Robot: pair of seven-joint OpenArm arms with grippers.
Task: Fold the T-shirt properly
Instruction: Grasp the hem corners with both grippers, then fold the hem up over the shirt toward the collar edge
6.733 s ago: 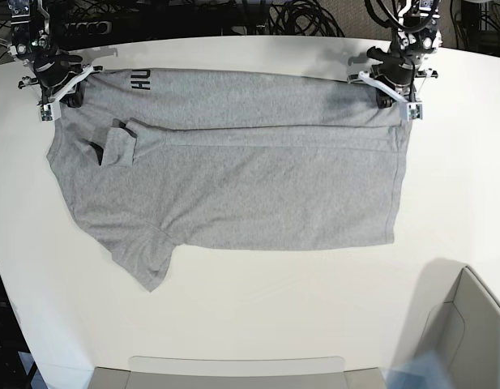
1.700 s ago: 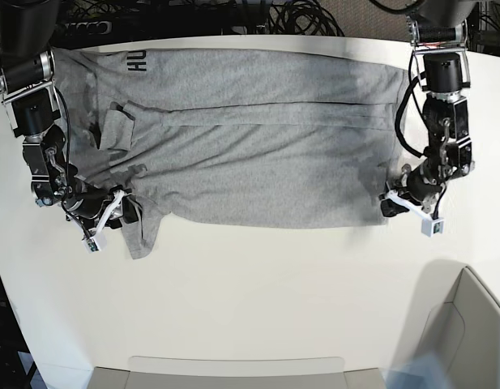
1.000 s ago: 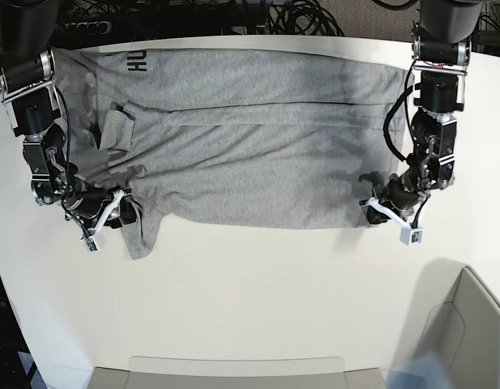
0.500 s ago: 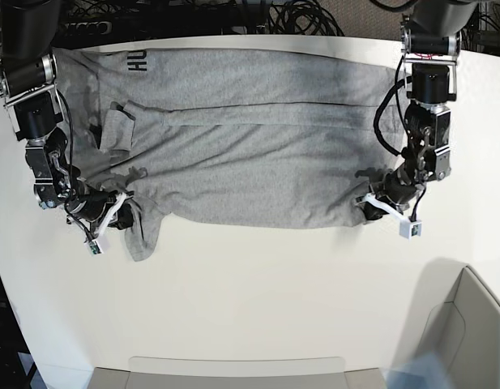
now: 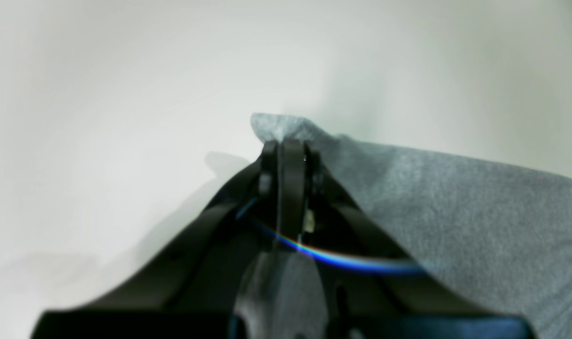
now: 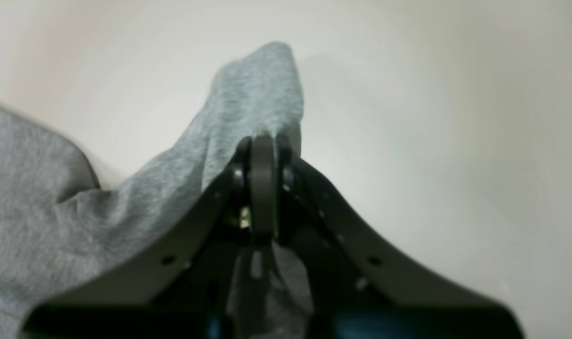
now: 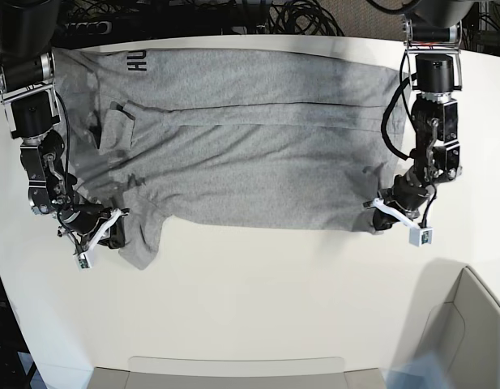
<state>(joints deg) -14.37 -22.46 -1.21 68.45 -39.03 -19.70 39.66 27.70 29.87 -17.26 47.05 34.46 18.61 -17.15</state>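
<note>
T-shirt (image 7: 250, 146) spread flat on table (image 7: 266, 308), near edge toward camera. Left gripper (image 7: 393, 217) clamped on hem corner; right gripper (image 7: 94, 236) clamped on sleeve end. Advice: lift both together, level, keep near edge taut, carry across to far edge, lay down without bunching.

T-shirt (image 7: 250, 138) flat on table (image 7: 258, 308)
</note>
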